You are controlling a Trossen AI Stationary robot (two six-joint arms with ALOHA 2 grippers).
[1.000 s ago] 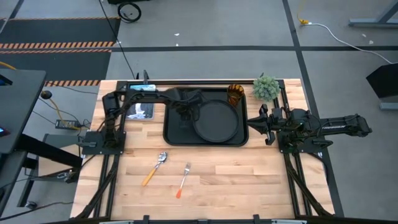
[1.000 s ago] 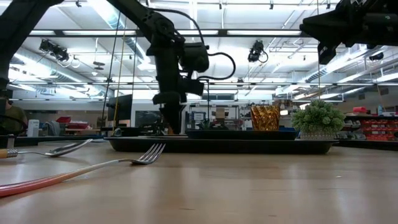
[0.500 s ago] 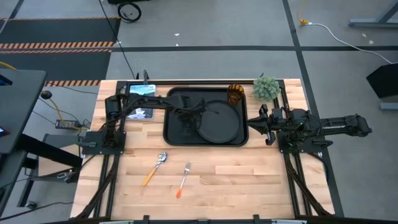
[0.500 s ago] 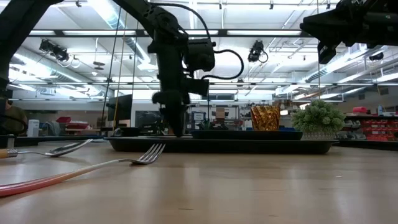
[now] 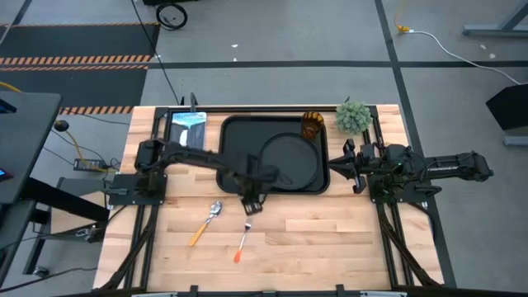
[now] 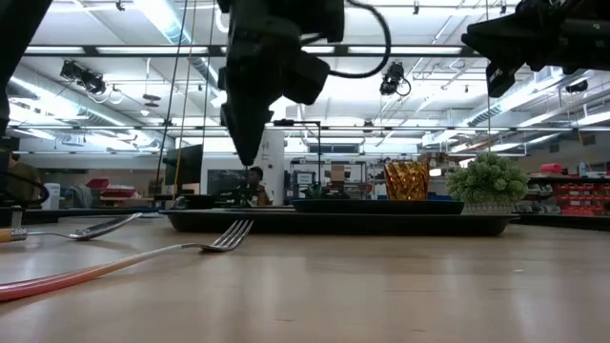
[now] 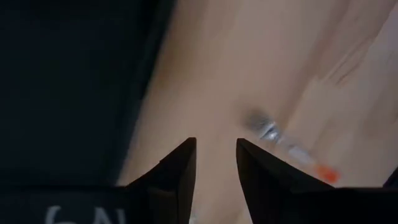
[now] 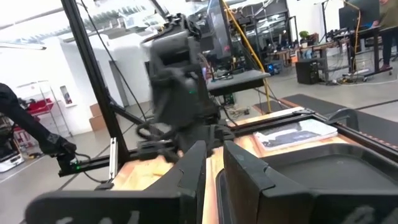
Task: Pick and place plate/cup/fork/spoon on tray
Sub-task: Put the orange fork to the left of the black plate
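Observation:
The black tray (image 5: 235,136) lies at the table's far middle. The round black plate (image 5: 289,161) rests flat on its right half, and the amber cup (image 5: 312,125) stands upright in its far right corner. The spoon (image 5: 206,221) and the fork (image 5: 245,235) lie flat on the wood in front of the tray. My left gripper (image 5: 252,200) hangs above the table just past the tray's near rim, over the fork's tines, open and empty; the fork shows blurred in the left wrist view (image 7: 283,142). My right gripper (image 5: 340,165) waits right of the tray, open by a narrow gap.
A small green plant (image 5: 353,115) stands at the tray's far right corner. A blue-and-white flat object (image 5: 188,128) lies left of the tray. Bare wood (image 5: 330,239) stretches along the near side, right of the fork.
My left gripper has risen from the tray's left half beside the plate and gone toward the table's near edge. It now hangs higher, past the tray's near rim, over the fork's tines. The plate, cup, fork and spoon have stayed in place.

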